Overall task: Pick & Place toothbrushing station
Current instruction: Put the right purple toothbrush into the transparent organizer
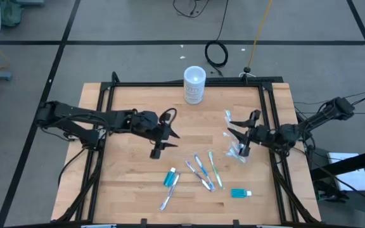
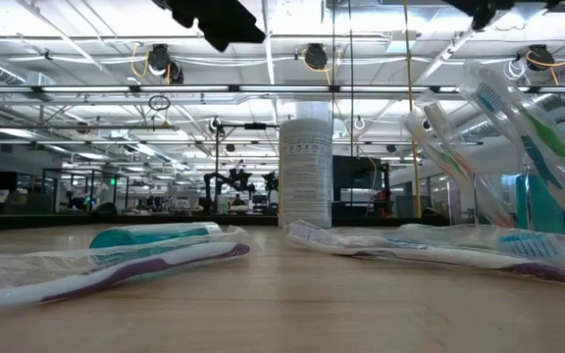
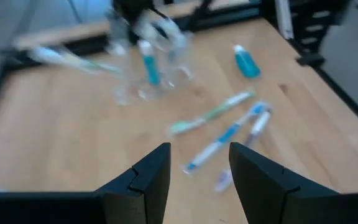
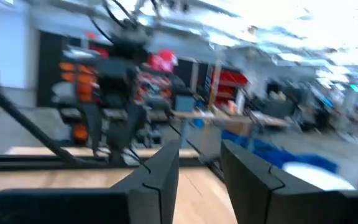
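A small clear cup (image 1: pixel 238 152) stands on the table at the right and holds several toothbrushes (image 2: pixel 518 127) that lean out of it, plus a teal tube (image 3: pixel 149 67). More toothbrushes (image 1: pixel 201 172) lie flat on the wood at the near middle. Two teal tubes (image 1: pixel 169 178) (image 1: pixel 241 193) lie among and beside them. My right gripper (image 1: pixel 236 134) hangs open just above the cup's far side, with nothing between its fingers (image 4: pixel 166 171). My left gripper (image 1: pixel 165 140) hangs open over the table's middle, left of the cup, and is empty too (image 3: pixel 194 177).
A frosted cylindrical container (image 1: pixel 194 84) with a white lid stands at the table's far edge. A black frame (image 1: pixel 189 83) runs round the wooden top. Bare wood lies at the left (image 1: pixel 119 177) and between the two grippers.
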`<control>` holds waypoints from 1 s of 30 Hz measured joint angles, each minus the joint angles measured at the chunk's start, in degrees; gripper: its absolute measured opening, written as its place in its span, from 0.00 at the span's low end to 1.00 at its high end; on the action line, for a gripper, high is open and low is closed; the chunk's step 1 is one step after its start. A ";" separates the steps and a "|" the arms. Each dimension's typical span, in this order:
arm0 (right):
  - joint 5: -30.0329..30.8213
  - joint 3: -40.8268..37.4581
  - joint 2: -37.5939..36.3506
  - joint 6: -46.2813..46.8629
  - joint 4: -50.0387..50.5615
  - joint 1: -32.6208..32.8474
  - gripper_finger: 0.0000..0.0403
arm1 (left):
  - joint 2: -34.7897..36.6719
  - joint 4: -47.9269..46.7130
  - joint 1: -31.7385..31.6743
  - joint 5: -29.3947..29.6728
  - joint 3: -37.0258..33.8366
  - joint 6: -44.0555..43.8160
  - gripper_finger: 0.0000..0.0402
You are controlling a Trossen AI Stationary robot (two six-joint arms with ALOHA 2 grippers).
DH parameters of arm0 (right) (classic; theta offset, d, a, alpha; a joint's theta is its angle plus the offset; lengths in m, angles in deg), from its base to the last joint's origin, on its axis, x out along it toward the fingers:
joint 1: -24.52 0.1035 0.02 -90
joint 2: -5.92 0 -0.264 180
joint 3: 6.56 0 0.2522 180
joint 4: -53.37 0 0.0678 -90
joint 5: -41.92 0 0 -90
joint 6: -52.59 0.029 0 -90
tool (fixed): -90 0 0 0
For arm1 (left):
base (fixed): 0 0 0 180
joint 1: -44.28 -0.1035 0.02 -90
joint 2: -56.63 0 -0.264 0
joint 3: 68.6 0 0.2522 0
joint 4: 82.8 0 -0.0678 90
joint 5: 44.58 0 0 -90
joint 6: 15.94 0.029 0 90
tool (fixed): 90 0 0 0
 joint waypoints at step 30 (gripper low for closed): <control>-3.89 -0.02 1.24 1.36 -0.93 -3.65 0.27 | -24.68 4.02 14.08 -1.39 -0.04 -38.59 0.42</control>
